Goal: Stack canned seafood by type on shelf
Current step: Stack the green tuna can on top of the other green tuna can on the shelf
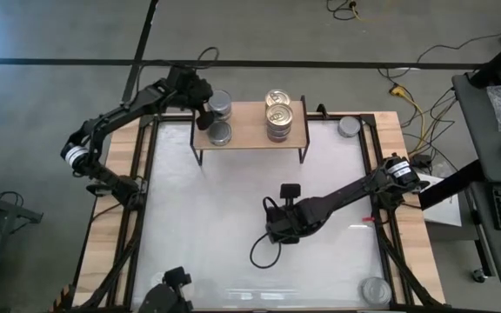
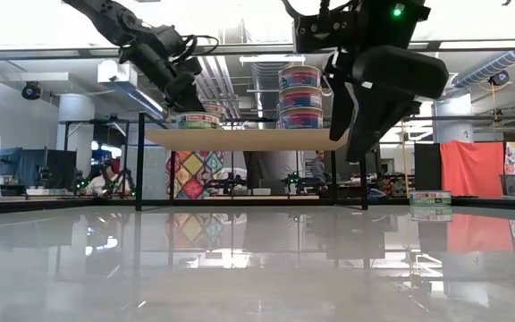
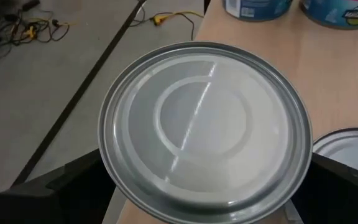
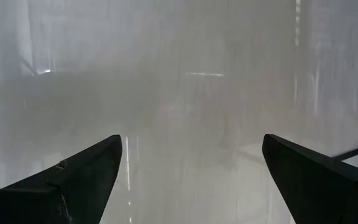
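Canned seafood everywhere I look, so let me count. On the shelf [image 1: 250,130], a pale wooden board on thin black legs at the far edge of the table [image 1: 233,252], stands a gold-lidded stack [image 1: 278,113] near its right end; from the low view that reads as three tins high, with bright printed labels. Toward the left end I count two silver-lidded spots: one silver-lidded tin [image 1: 220,133] nearer the table's centre, and a second silver tin [image 1: 220,104] just behind it, where the left gripper [image 1: 205,111] sits. Its fingers are spread wide, one on either side of that tin's flat, ringed, dull-grey lid; whether they press on it I cannot tell. Off the shelf, two more grey-lidded tins: a corner tin [image 1: 348,127] just beside the shelf's right end, and a near tin [image 1: 374,289] at the table's front right. The right gripper [image 1: 288,193] hovers over the glossy white middle of the table, dark fingers parted, nothing between them.
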Available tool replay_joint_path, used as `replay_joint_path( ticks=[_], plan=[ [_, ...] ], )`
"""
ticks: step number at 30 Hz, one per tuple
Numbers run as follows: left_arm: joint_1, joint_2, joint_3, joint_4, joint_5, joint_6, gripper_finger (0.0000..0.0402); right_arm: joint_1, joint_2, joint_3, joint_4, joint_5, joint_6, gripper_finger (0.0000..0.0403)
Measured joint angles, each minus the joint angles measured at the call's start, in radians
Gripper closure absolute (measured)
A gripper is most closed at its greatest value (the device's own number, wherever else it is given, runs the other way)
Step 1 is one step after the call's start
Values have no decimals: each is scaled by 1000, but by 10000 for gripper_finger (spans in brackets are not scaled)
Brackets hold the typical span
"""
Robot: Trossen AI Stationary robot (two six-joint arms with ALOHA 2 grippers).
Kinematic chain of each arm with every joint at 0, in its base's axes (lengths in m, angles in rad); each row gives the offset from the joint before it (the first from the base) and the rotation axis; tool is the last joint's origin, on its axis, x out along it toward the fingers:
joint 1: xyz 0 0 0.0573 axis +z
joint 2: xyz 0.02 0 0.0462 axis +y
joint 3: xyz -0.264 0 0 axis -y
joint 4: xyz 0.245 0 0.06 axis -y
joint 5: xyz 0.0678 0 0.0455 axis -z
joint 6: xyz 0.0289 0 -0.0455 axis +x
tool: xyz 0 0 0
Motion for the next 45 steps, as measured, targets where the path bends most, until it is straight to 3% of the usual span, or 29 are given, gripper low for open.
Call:
replay_joint_path(
  ticks=[16, 21, 24, 26, 29, 33, 36, 41, 45],
  plan=[
    [8, 8, -3, -27, -31, 10, 4, -21, 0, 10, 64, 38, 18, 21],
    [7, 8, -7, -28, -28, 8, 3, -75, -4, 111, 78, 68, -154, 21],
    [6, 8, -11, -27, -25, 6, 3, -118, -12, 186, 100, 148, -294, 21],
    [6, 8, -13, -27, -24, 5, 3, -155, -21, 229, 148, 226, -386, 21],
    [5, 8, -13, -28, -22, 7, 2, -225, -36, 278, 308, 254, -521, 21],
    [2, 8, -13, -29, -19, 12, 2, -318, -37, 330, 516, 217, -715, 21],
    [2, 8, -13, -30, -19, 9, 2, -388, -37, 365, 601, 130, -855, 28],
    [2, 8, -14, -31, -19, -4, 2, -521, -6, 448, 618, -126, -864, 76],
    [2, 8, -15, -25, -19, -22, 2, -605, 67, 545, 617, -184, -875, 135]
  ],
)
